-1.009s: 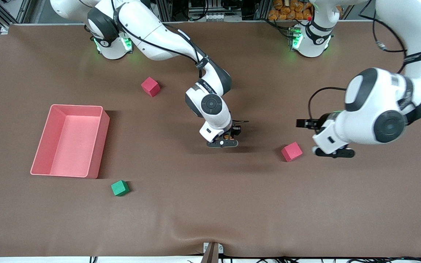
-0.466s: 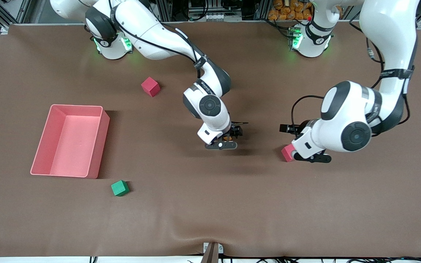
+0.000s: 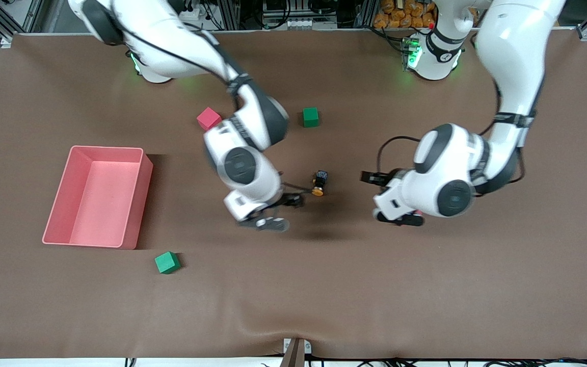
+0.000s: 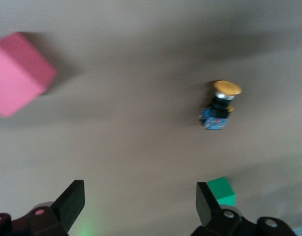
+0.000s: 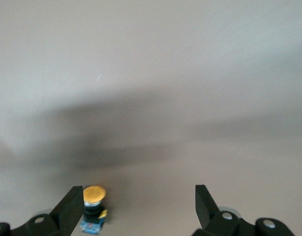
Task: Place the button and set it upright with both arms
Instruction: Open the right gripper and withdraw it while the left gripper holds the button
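While both arms hung over the table (image 3: 426, 285), the left gripper (image 3: 398, 216) and right gripper (image 3: 268, 216) stood open and empty either side of the button (image 3: 319, 183), which lay tipped between them; a careless approach risked knocking it away.

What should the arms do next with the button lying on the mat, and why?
Probably bring the left gripper down around the button and close on it. The button lies on its side on the mat, free of both grippers, so it is not yet upright. The left gripper is open with the button in its view, while the open right gripper sits beside it.
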You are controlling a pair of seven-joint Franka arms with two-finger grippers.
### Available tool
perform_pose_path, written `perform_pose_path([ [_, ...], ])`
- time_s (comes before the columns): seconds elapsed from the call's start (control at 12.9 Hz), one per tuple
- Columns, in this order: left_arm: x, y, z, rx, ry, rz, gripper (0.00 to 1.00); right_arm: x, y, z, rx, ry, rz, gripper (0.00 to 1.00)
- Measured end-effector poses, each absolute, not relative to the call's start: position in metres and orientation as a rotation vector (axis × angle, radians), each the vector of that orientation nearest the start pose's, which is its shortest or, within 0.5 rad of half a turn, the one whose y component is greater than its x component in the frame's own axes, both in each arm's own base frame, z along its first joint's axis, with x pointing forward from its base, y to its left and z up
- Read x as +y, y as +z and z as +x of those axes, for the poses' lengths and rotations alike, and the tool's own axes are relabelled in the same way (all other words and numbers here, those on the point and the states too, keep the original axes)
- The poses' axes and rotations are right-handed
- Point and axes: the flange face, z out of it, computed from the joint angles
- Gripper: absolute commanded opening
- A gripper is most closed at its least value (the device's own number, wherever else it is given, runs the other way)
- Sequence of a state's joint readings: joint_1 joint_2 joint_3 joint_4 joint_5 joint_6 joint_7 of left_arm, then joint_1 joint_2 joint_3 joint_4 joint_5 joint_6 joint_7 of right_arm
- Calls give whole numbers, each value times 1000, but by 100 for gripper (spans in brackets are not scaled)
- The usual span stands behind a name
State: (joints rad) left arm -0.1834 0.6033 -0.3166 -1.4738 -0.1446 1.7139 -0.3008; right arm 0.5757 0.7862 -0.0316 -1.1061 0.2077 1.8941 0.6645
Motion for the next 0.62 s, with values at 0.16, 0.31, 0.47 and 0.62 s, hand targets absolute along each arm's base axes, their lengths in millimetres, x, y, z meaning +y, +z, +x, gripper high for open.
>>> perform_pose_path([
  [0.16,-363,312,577,222,694,-3208,84,333,397,667,281,194,-2984,100],
  [0.31,-402,295,561,281,671,-3194,79,253,439,681,267,236,-2981,100],
  [0.47,-423,273,553,436,589,-3150,78,185,469,687,281,256,-2972,100],
  [0.62,-439,256,544,579,563,-3109,75,117,490,689,156,270,-2962,100],
])
